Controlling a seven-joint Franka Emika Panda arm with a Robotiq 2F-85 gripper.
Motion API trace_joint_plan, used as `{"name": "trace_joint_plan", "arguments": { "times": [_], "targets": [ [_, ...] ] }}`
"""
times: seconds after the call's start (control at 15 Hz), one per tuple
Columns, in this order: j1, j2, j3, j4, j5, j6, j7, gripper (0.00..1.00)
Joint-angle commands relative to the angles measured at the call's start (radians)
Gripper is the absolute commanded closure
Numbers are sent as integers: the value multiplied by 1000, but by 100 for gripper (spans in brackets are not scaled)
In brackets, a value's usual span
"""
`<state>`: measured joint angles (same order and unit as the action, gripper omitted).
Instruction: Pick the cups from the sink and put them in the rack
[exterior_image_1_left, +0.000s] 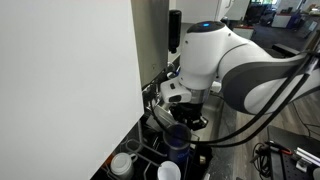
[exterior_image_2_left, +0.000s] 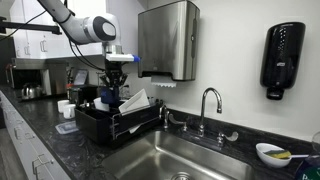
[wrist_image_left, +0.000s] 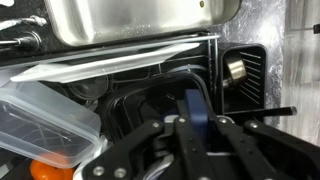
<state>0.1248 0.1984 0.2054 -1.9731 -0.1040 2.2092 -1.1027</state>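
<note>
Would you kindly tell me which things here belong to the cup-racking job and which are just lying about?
Job: blue cup, gripped by the claw; black rack; sink.
Lying about: tap; paper towel dispenser; soap dispenser; white bowl; whitish tub.

The dark blue cup (exterior_image_1_left: 178, 140) hangs rim up over the rack (exterior_image_2_left: 112, 124), its handle pinched between the fingers of the end effector (wrist_image_left: 196, 118). A white cup (exterior_image_1_left: 168, 172) stands rim up just beside it, lower down; whether it sits inside the rack is unclear. The rack is black with wire dividers and stands on the dark bench just beside the sink (exterior_image_2_left: 160, 158), a long grey steel basin.
</note>
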Motion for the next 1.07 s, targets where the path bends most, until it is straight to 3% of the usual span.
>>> {"name": "trace_joint_plan", "arguments": {
  "times": [0.0,0.53,1.0],
  "targets": [
    [9,10,3,15,10,29,6,96],
    [8,22,-24,6,-13,101,265,96],
    [10,37,-27,-1,-35,96,387,96]
  ]
}}
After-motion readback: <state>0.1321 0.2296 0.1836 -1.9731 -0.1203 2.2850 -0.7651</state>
